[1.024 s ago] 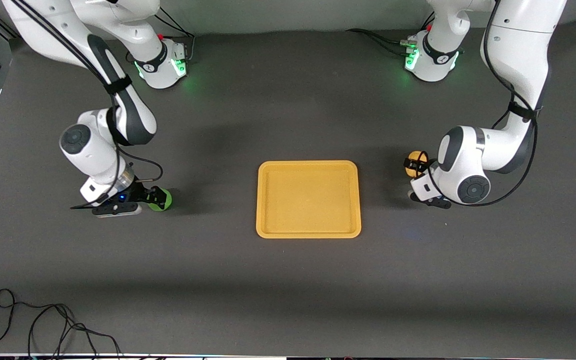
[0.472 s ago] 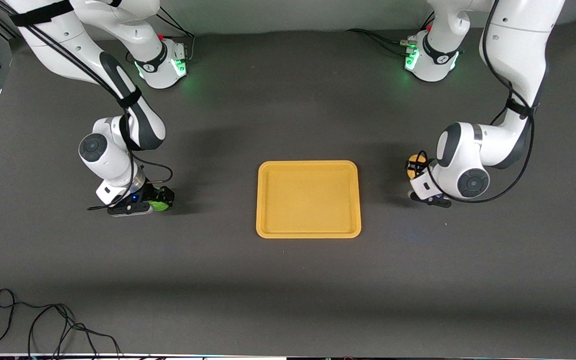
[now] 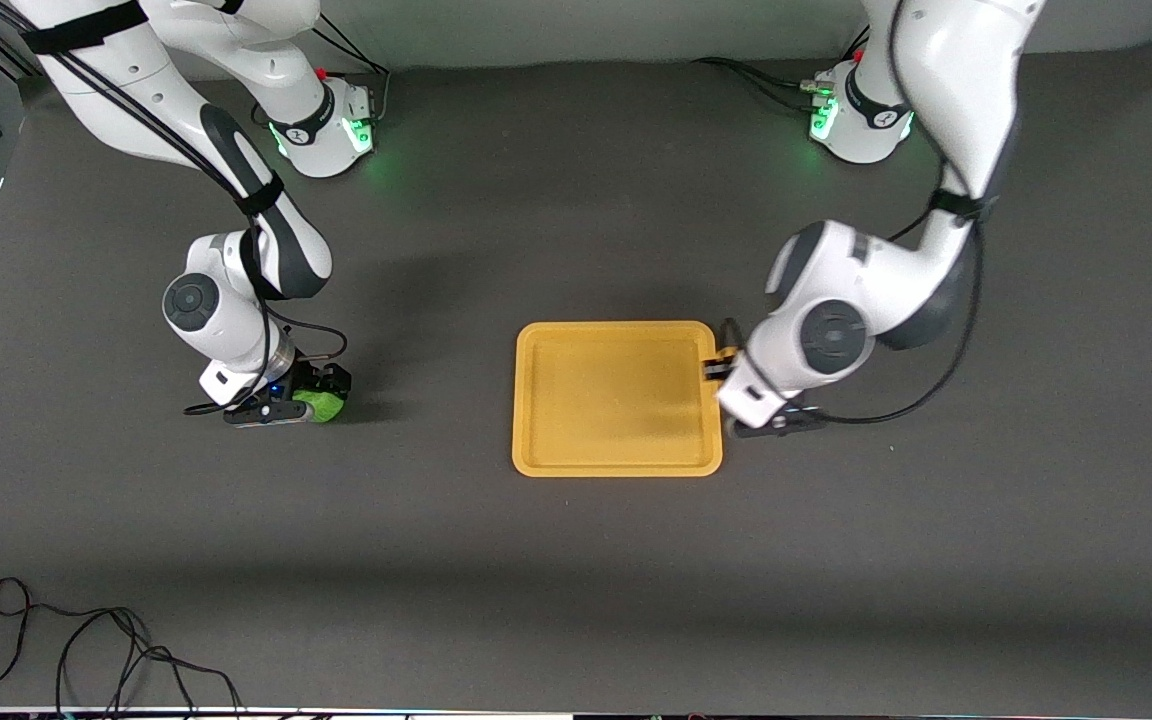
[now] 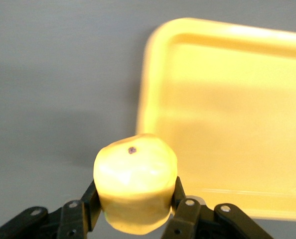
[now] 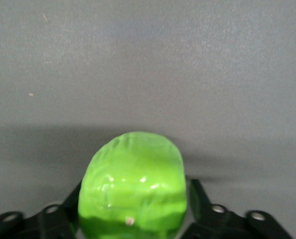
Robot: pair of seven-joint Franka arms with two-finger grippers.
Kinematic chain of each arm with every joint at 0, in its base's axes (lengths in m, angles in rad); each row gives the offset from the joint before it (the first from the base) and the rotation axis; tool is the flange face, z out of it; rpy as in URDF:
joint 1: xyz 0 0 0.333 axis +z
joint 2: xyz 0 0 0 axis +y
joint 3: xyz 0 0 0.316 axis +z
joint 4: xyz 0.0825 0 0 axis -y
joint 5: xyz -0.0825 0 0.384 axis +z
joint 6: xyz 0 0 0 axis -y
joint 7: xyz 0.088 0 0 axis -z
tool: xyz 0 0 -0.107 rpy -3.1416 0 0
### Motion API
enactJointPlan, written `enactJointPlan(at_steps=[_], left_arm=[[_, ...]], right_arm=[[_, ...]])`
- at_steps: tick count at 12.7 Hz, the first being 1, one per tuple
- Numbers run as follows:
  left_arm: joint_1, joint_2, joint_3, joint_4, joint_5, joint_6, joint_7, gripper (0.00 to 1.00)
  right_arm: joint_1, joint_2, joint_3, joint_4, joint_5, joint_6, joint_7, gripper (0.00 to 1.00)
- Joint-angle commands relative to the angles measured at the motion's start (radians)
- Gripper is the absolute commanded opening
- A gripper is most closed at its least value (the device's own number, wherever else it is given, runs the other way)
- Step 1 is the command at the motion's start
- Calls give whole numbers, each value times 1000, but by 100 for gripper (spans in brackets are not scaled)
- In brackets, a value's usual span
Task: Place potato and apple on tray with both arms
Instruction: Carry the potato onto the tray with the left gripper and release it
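Potato (image 4: 135, 186) sits squeezed between the fingers (image 4: 185, 211) of the left gripper (image 3: 719, 365), up in the air over the edge of the tray (image 3: 616, 467) at the left arm's end. From the front camera the potato is almost all hidden by the arm's wrist; the left wrist view shows it well, with the tray's corner and rim just under it.

Apple (image 3: 321, 404) is not yet held by the right gripper (image 3: 311, 395), whose fingers (image 5: 200, 201) are just closing on both sides of it. It is well apart from the tray, toward the right arm's end of the desk (image 3: 576, 570), and low down. I cannot tell if it still touches the desk.

Nothing lies on the tray yet, so I think both drops are still to come.

What could go wrong? The potato hangs right over the rim. If the fingers let go here, it could hit the rim and roll off onto the desk. The apple is round, so it may roll when it is dropped. If both arms head for one tray at once, they might bump.
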Motion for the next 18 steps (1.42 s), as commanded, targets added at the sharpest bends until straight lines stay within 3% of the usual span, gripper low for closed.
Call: enactJointPlan(at_steps=[1, 3, 7, 8, 9, 10, 12, 15, 18], left_arm=[[-30, 129, 13, 111, 50, -19, -26, 6], [-81, 163, 16, 108, 155, -19, -23, 8], [-69, 161, 16, 108, 152, -19, -20, 8], [-69, 161, 16, 108, 152, -17, -20, 12], [-70, 164, 16, 108, 153, -11, -19, 36], [-72, 166, 16, 107, 165, -8, -16, 74], [-72, 164, 16, 108, 166, -8, -14, 76], [-52, 148, 19, 117, 152, -14, -16, 83], [49, -10, 13, 117, 144, -150, 62, 89]], right_arm=[[-1, -50, -1, 70, -1, -136, -16, 46], [-3, -58, -3, 194, -1, -309, -17, 46], [-3, -99, -18, 454, -1, -670, -34, 46], [-3, -113, -21, 511, -1, -744, -34, 46], [-1, -124, -23, 571, -3, -816, -33, 46], [2, -125, -21, 641, -8, -879, -30, 46], [6, -119, -15, 731, -9, -945, -19, 46], [55, -118, -14, 766, -9, -947, 4, 46], [95, -109, -12, 779, -5, -947, 73, 46]])
